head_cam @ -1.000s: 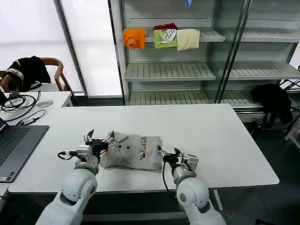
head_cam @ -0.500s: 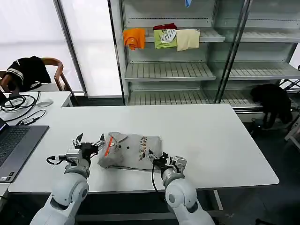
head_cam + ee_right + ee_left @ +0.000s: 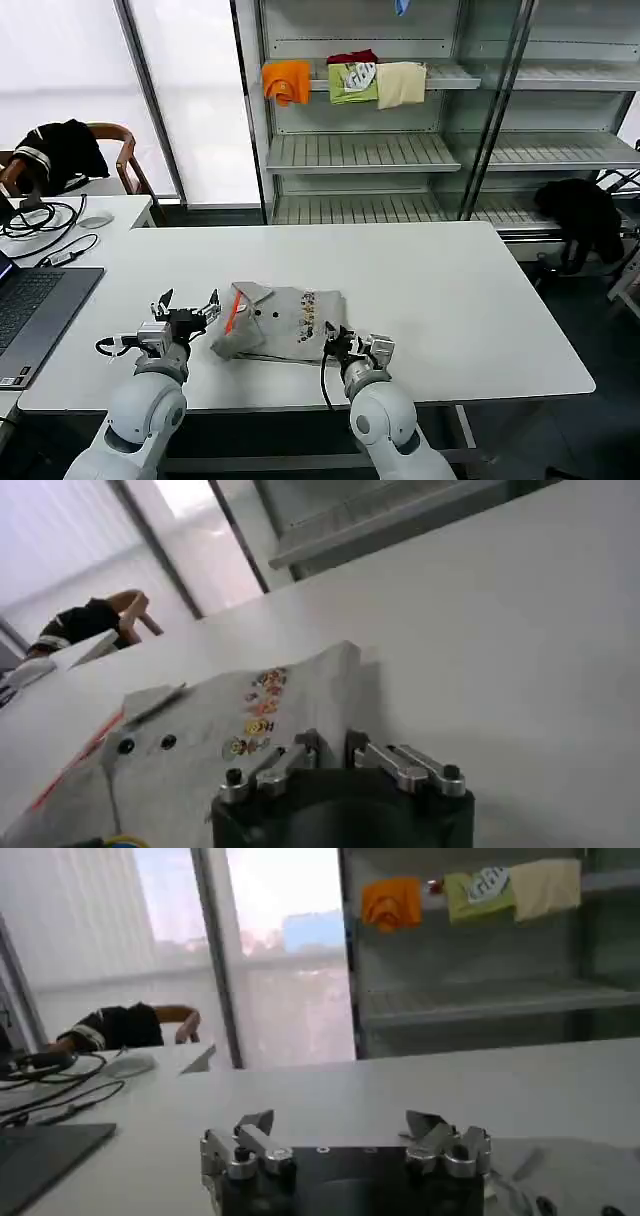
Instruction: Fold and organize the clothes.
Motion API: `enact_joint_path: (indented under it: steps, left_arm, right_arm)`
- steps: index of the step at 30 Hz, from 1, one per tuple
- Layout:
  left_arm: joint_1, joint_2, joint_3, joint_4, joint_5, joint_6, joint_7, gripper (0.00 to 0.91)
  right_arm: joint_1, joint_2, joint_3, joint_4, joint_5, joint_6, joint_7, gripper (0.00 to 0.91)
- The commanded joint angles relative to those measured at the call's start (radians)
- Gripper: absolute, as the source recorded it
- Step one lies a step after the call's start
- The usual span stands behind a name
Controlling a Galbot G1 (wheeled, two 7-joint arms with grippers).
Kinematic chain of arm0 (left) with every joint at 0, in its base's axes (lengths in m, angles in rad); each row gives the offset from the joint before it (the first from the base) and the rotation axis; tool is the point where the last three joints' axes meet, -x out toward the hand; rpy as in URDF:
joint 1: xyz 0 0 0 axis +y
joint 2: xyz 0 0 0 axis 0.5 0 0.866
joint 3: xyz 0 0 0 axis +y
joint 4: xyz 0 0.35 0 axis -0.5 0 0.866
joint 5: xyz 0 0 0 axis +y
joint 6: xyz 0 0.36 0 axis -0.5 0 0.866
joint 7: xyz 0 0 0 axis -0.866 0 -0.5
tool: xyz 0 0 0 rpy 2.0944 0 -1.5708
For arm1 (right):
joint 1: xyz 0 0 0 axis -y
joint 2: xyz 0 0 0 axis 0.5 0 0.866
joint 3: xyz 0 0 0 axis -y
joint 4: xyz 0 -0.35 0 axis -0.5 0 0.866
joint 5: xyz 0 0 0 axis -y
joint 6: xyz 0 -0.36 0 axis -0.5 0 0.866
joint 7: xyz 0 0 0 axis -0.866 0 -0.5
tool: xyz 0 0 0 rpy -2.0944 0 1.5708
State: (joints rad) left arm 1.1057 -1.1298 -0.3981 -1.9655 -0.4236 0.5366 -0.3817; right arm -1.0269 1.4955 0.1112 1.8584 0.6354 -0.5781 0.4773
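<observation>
The light grey T-shirt point(image 3: 283, 322) lies folded on the white table point(image 3: 450, 300), its small multicoloured chest print up and its orange neckband showing at the left. My left gripper point(image 3: 187, 306) hovers just left of the shirt, apart from it. In the left wrist view the left gripper point(image 3: 342, 1128) is wide open and holds nothing. My right gripper point(image 3: 335, 340) sits at the shirt's front right corner. The right wrist view shows the right gripper point(image 3: 329, 745) with fingers drawn close together, the T-shirt's edge between them, and the rest of the T-shirt point(image 3: 210, 740) just beyond the tips.
A laptop point(image 3: 30, 310) and cables point(image 3: 40, 225) lie at the table's left. Behind stand shelves point(image 3: 360, 150) with orange, green and cream folded shirts. A black garment hangs on a chair point(image 3: 60, 150) and another point(image 3: 585, 215) sits at the right.
My left gripper has drawn back to the left, off the shirt's collar side, and stands open. The right gripper has shifted left along the shirt's front edge.
</observation>
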Motion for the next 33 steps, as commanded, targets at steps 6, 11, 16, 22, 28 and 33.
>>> enact_joint_path:
  steps: [6,11,16,22,28,33]
  left_arm:
    - [0.004,-0.011,-0.011,-0.008,0.002,0.004,-0.002,0.907]
    - [0.004,-0.021,-0.005,-0.008,0.007,0.006,-0.003,0.907]
    - [0.003,-0.033,0.01,-0.005,0.015,0.008,-0.003,0.907]
    - [0.009,-0.037,0.009,-0.007,0.017,0.008,-0.002,0.907]
    - [0.017,-0.04,0.006,-0.012,0.016,0.005,0.0,0.907]
    - [0.021,-0.05,0.014,-0.014,0.018,0.004,-0.001,0.907]
  right_arm:
    - [0.065,-0.203,0.069,-0.015,0.053,-0.002,-0.061,0.0]
    - [0.073,-0.242,0.101,-0.043,0.056,-0.002,-0.081,0.0]
    - [0.083,-0.253,0.113,-0.066,0.044,-0.002,-0.11,0.907]
    - [0.056,-0.261,0.123,-0.042,-0.022,-0.001,-0.156,0.907]
    - [-0.005,-0.242,0.157,0.138,-0.089,0.0,-0.182,0.907]
    - [-0.044,-0.202,0.09,0.241,-0.14,-0.001,-0.166,0.907]
